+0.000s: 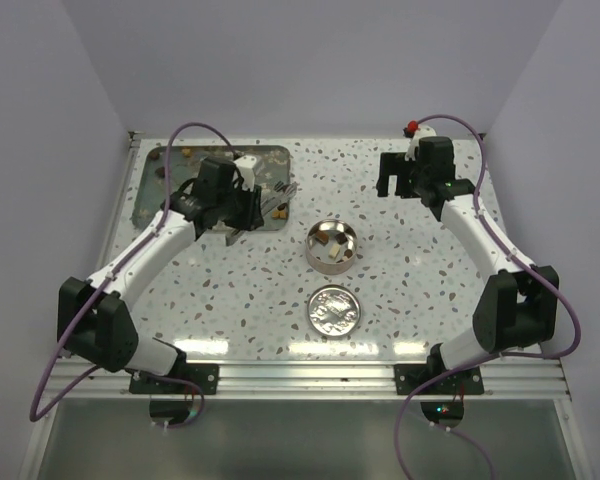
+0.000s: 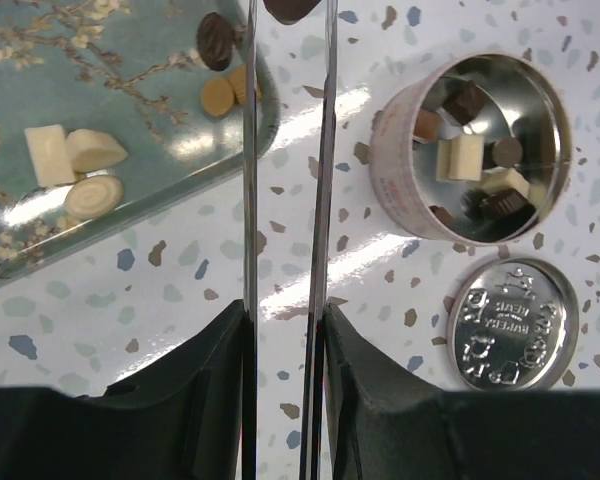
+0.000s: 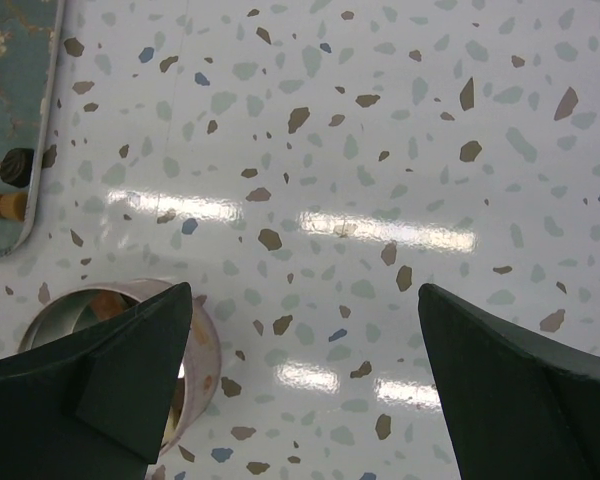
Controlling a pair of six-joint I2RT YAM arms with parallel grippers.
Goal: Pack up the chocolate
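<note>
My left gripper (image 2: 285, 320) is shut on a pair of metal tongs (image 2: 324, 150), and the tong tips pinch a dark chocolate lump (image 2: 292, 8) near the tray's right edge. In the top view this gripper (image 1: 242, 205) hangs over the patterned tray (image 1: 215, 160). Cream pieces (image 2: 72, 152), a dark piece (image 2: 215, 40) and tan rounds (image 2: 218, 97) lie on the tray (image 2: 130, 60). The open round tin (image 2: 395, 170) holds several dark and cream chocolates (image 2: 467, 155); it stands mid-table (image 1: 332, 262). My right gripper (image 3: 305, 300) is open and empty, right of the tin (image 3: 205, 360), and shows at the back right (image 1: 395, 178).
The tin's embossed lid (image 1: 335, 310) lies flat in front of the tin, also in the left wrist view (image 2: 513, 325). The tray's right corner shows in the right wrist view (image 3: 10, 100). White walls close the table at the back and both sides.
</note>
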